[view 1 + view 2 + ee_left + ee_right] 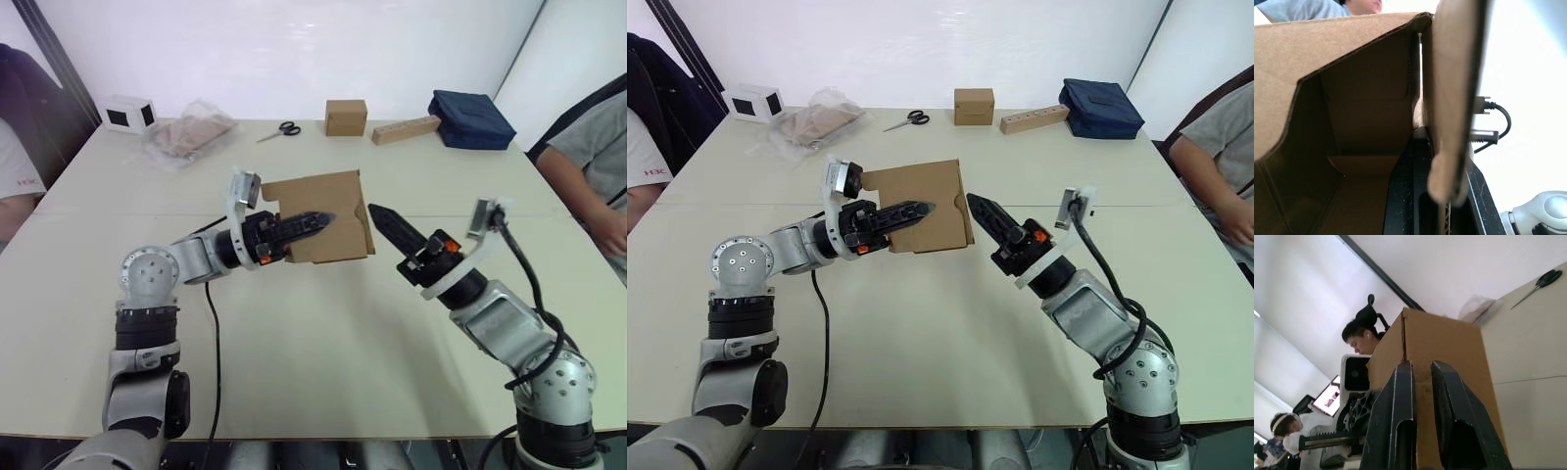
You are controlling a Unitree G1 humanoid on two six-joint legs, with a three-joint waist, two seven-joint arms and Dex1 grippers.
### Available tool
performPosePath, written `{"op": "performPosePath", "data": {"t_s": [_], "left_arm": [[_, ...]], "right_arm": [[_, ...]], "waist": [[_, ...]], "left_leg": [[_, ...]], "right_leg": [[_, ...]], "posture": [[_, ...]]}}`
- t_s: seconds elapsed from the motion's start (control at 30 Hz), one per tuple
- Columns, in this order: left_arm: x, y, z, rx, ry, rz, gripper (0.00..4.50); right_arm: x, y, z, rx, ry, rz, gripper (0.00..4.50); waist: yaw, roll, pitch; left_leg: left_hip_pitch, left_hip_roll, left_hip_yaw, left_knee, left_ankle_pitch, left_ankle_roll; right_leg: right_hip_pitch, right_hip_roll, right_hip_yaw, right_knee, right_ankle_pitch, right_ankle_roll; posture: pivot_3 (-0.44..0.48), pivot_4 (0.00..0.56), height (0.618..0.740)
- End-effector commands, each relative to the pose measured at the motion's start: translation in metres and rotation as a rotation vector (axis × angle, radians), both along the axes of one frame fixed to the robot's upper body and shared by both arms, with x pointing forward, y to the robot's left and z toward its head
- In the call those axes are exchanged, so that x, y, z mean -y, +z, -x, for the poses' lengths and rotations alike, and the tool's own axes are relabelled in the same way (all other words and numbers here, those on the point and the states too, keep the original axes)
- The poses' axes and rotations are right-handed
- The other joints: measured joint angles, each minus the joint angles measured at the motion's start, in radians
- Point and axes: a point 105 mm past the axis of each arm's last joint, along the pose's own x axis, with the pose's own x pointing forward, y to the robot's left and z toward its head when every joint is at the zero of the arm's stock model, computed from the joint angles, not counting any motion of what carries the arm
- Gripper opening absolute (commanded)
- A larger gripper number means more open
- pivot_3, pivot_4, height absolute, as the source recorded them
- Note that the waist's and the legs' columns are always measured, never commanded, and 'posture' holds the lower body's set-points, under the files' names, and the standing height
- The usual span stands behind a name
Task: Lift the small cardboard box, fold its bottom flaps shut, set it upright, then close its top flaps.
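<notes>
One small cardboard box (pixel 318 215) is held above the table (pixel 323 323), near its middle, and serves as the landmark here. Its far faces and underside are hidden from the head camera, and how its flaps stand is hard to make out there.

To the left of the box, the left gripper (pixel 318 219) reaches in with its fingers clamped on a box wall; the left wrist view shows one panel pinched between a dark finger (pixel 1405 196) and its mate, with the brown interior beside it.

To the right of the box, the right gripper (pixel 377 212) points at the box's right edge, fingers a narrow slot apart, probably not gripping anything.

Behind the box lie a plastic bag (pixel 191 132), one pair of scissors (pixel 282 129), one cube-shaped box (pixel 346 117), one tan block (pixel 405 129) and one dark blue bag (pixel 472 119).
</notes>
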Motion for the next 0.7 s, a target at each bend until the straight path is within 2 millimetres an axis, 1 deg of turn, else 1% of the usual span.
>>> {"op": "performPosePath", "data": {"t_s": [0.03, 0.13, 0.23, 0.3, 0.5, 0.57, 0.7], "left_arm": [[0.0, 0.01, 0.006, 0.043, -0.016, 0.02, 0.0], [0.0, 0.01, 0.005, 0.043, -0.015, 0.02, 0.0], [0.0, 0.01, 0.005, 0.044, -0.015, 0.02, 0.0], [-0.001, 0.01, 0.004, 0.044, -0.015, 0.021, 0.0], [0.0, 0.011, 0.004, 0.045, -0.015, 0.02, 0.0], [0.0, 0.011, 0.004, 0.044, -0.015, 0.022, 0.0], [0.0, 0.011, 0.003, 0.043, -0.013, 0.022, 0.0]], "right_arm": [[0.006, 0.008, 0.004, 0.031, -0.012, -0.022, 0.55], [0.007, 0.007, 0.004, 0.029, -0.02, -0.017, 0.55], [0.011, 0.003, 0.001, 0.021, -0.066, 0.008, 0.55], [0.012, -0.001, -0.001, 0.022, -0.085, 0.056, 0.55], [0.006, -0.003, 0.004, 0.049, -0.063, 0.103, 0.55], [0.005, -0.002, 0.005, 0.057, -0.06, 0.107, 0.02], [-0.002, -0.003, 0.006, 0.073, -0.048, 0.142, 0.02]], "waist": [[0.0, 0.0, 0.0], [-0.001, 0.0, 0.0], [0.0, 0.0, 0.0], [0.0, 0.0, 0.0], [0.0, 0.0, 0.0], [0.0, 0.0, 0.0], [0.0, 0.0, 0.0]], "left_leg": [[0.0, 0.0, 0.0, 0.0, 0.0, 0.0], [0.0, 0.0, 0.0, 0.0, 0.0, 0.0], [0.0, 0.0, 0.0, 0.0, 0.0, 0.0], [0.0, 0.0, 0.0, 0.0, 0.0, 0.0], [0.0, 0.0, 0.0, 0.0, 0.0, 0.0], [0.0, 0.0, 0.0, 0.0, 0.0, 0.0], [0.0, 0.0, 0.0, 0.0, 0.0, 0.0]], "right_leg": [[0.0, 0.0, 0.0, 0.0, 0.0, 0.0], [0.0, 0.0, 0.0, 0.0, 0.0, 0.0], [0.0, 0.0, 0.0, 0.001, 0.0, 0.0], [0.0, 0.0, 0.0, 0.001, 0.0, 0.0], [0.0, 0.0, 0.0, 0.001, 0.0, 0.0], [0.0, 0.0, 0.0, 0.001, 0.0, 0.0], [0.0, 0.0, 0.0, 0.001, 0.0, 0.0]], "posture": [[0.0, 0.15, 0.74], [0.0, 0.15, 0.74], [0.0, 0.15, 0.74], [0.0, 0.15, 0.74], [0.0, 0.15, 0.74], [0.0, 0.15, 0.74], [0.0, 0.15, 0.74]]}}
